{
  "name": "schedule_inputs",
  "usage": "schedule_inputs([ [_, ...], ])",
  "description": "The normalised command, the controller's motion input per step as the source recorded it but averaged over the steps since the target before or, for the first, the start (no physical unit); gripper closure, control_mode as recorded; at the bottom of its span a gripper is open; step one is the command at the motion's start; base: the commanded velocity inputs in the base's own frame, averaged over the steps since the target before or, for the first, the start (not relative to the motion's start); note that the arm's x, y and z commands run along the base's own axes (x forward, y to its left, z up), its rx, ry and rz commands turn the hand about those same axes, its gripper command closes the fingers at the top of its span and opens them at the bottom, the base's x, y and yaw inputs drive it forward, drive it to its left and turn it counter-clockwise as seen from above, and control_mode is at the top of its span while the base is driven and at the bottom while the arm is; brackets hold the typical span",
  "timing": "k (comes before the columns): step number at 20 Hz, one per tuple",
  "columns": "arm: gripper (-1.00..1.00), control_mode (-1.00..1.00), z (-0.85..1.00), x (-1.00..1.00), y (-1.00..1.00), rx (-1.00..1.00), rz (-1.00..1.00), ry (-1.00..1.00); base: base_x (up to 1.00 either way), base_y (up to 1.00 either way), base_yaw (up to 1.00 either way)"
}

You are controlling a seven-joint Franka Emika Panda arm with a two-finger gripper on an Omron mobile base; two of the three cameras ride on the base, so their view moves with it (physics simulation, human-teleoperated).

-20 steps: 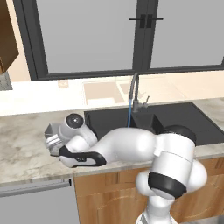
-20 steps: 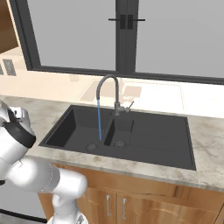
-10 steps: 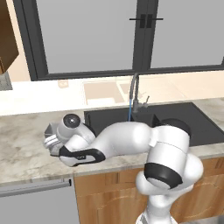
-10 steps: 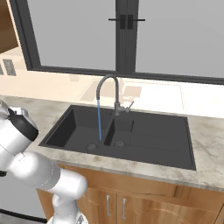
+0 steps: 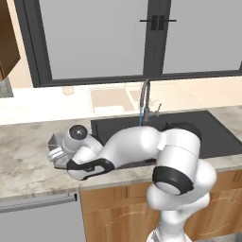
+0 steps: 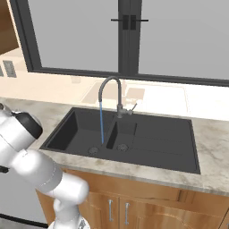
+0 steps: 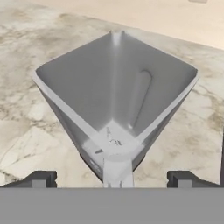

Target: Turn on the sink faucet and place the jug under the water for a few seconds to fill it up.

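Observation:
The jug [image 7: 116, 100], translucent grey and squarish, stands on the marble counter left of the sink and shows again as the jug [image 5: 55, 141]. Its handle [image 7: 117, 171] points at the hand. My gripper [image 7: 111, 181] is open, with its fingertips [image 7: 40, 179] wide apart on either side of the jug's base and handle. In the left base view my gripper [image 5: 57, 152] sits low against the jug. The sink faucet [image 6: 110, 87] pours a thin blue stream of water [image 6: 101, 123] into the left compartment of the black sink [image 6: 152, 143]. The faucet [image 5: 144, 97] and water [image 5: 140, 118] stand right of my arm.
My arm stretches low across the counter front and the sink's left part [image 5: 212, 130]. A window wall [image 6: 129, 40] rises behind a pale sill. A wooden cabinet [image 5: 9, 42] hangs at upper left. Marble counter [image 5: 23, 165] spreads around the jug.
The arm has eased a little further left toward the jug, its elbow swinging up. The water keeps running.

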Motion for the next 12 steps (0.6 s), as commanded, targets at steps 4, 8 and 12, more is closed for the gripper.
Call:
schedule_inputs([
  [4, 1.0, -1.0, -0.16, 0.09, 0.03, 0.0, 0.0, 0.0, 0.0, 0.0, 0.0],
  [8, 1.0, -1.0, -0.16, 0.01, 0.09, 0.0, 0.0, 0.0, 0.0, 0.0, 0.0],
  [12, 1.0, -1.0, -0.1, 0.0, 0.09, 0.0, 0.0, 0.0, 0.0, 0.0, 0.0],
])
